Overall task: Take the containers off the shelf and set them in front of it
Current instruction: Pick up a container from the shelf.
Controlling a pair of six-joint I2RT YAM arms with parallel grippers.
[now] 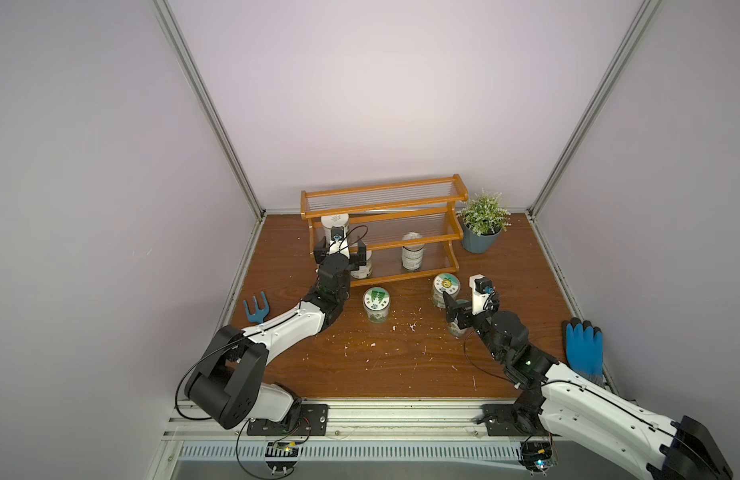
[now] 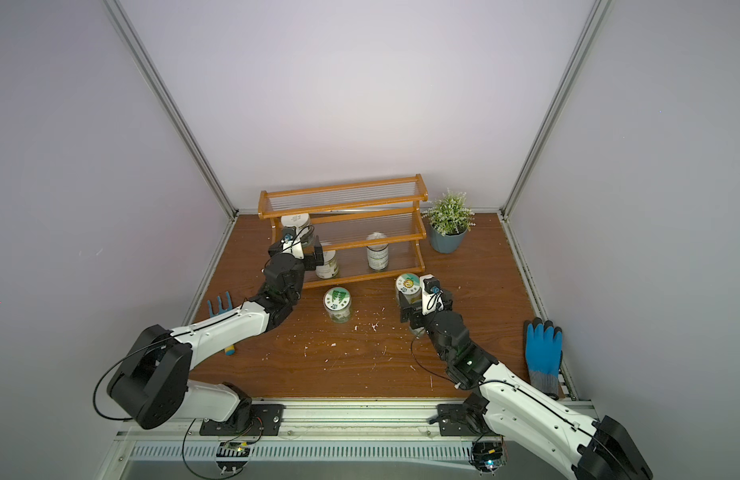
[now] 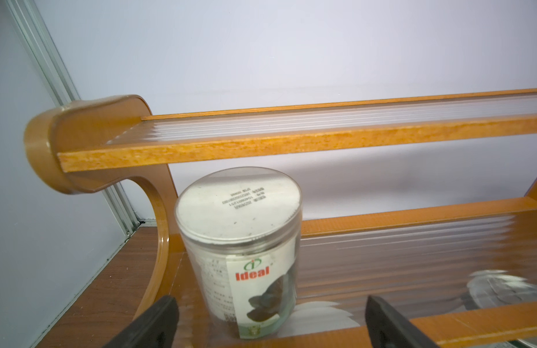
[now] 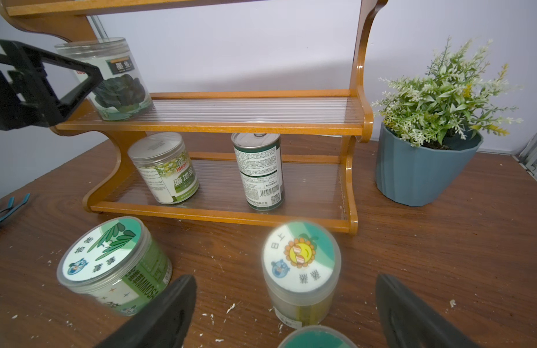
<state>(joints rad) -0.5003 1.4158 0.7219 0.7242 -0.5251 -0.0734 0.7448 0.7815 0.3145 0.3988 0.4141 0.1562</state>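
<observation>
The shelf [image 1: 384, 208] stands at the back of the table. On its middle tier, at the left end, is a plain-lidded jar [image 3: 240, 241]. My left gripper [image 3: 271, 304] is open, one finger on each side of this jar's base, not touching it. The bottom tier holds another jar [image 4: 167, 168] and a silver can [image 4: 258, 171]. In front of the shelf stand the green-trees jar [image 1: 376, 305] and the yellow-flower jar [image 1: 445, 289]. My right gripper [image 4: 285, 286] hangs open just in front of the flower jar, above a teal-lidded jar [image 4: 315, 339].
A blue-grey plant pot [image 1: 481, 239] stands right of the shelf. A blue glove [image 1: 584, 349] lies at the table's right edge and a blue hand rake [image 1: 256, 309] at the left. White specks dot the wood. Walls close three sides.
</observation>
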